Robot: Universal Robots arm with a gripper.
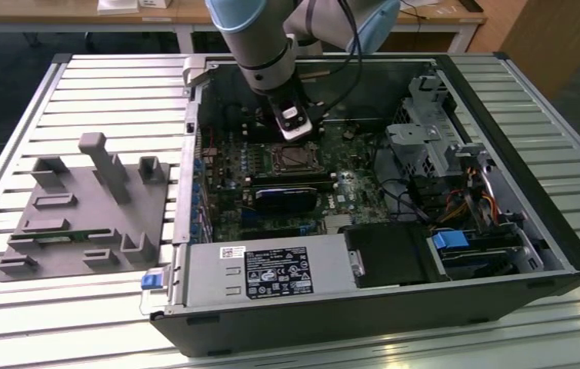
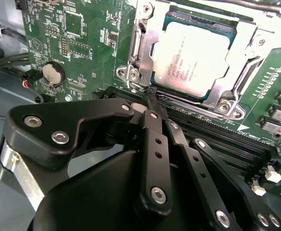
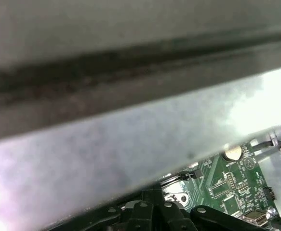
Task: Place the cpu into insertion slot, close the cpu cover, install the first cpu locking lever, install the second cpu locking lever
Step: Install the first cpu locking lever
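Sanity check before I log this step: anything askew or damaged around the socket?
Nothing stands out. The cpu sits flat and square in the insertion slot, with the cpu cover down around it. No visible damage.

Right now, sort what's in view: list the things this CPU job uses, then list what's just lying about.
Job:
- cpu, seated in the insertion slot
- cpu cover, down around the chip
- claw, fingers together at the socket's edge

Lying about:
- grey fixture tray at the exterior view's left
- coin battery
- memory slots
- power supply
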